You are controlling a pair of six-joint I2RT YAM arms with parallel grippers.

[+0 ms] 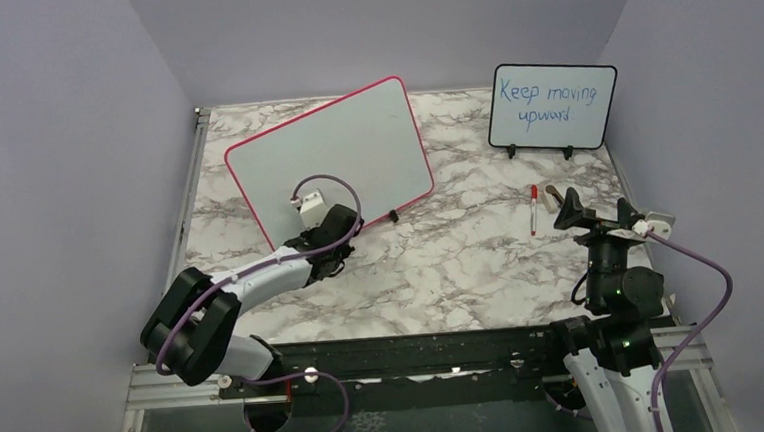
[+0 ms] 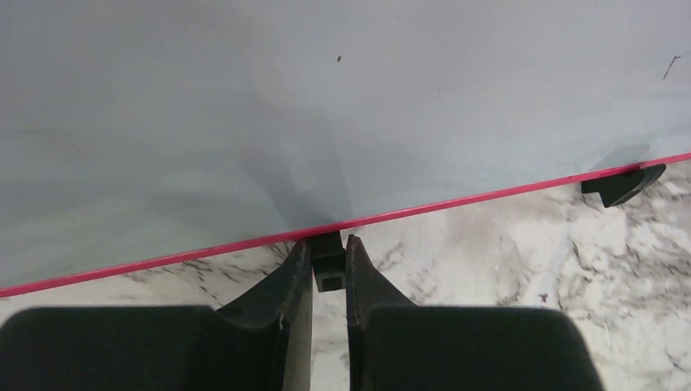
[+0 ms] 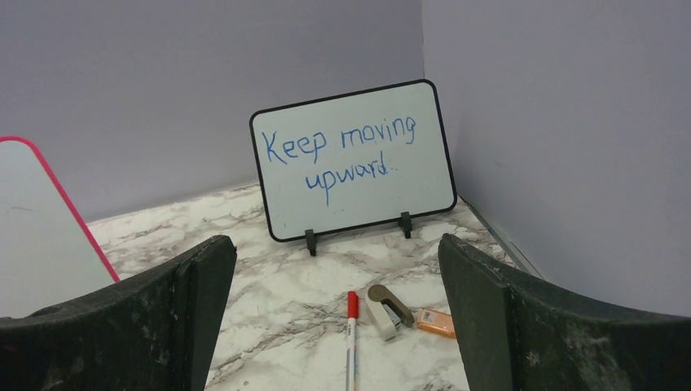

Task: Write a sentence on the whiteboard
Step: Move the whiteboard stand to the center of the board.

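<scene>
- the whiteboard (image 1: 339, 153) is standing on the tabletop (image 1: 461, 261), left of centre and toward the back.
- the smaller board (image 1: 552, 105) is standing in the back right corner, well apart from the whiteboard.
- the marker (image 1: 533, 212) is lying on the tabletop in front of the smaller board.
- a small object (image 3: 388, 309) is lying just right of the marker, with a flat piece (image 3: 436, 322) just beside it on its right.
- the left hand (image 2: 329, 244) is sitting at the whiteboard's lower edge, pinching a foot (image 2: 327, 265) between its fingers.
- a second foot (image 2: 623, 183) is sitting farther right under the same edge.
- the right hand (image 1: 598, 213) is hovering near the tabletop's right edge, just right of the marker, jaws spread wide.
</scene>
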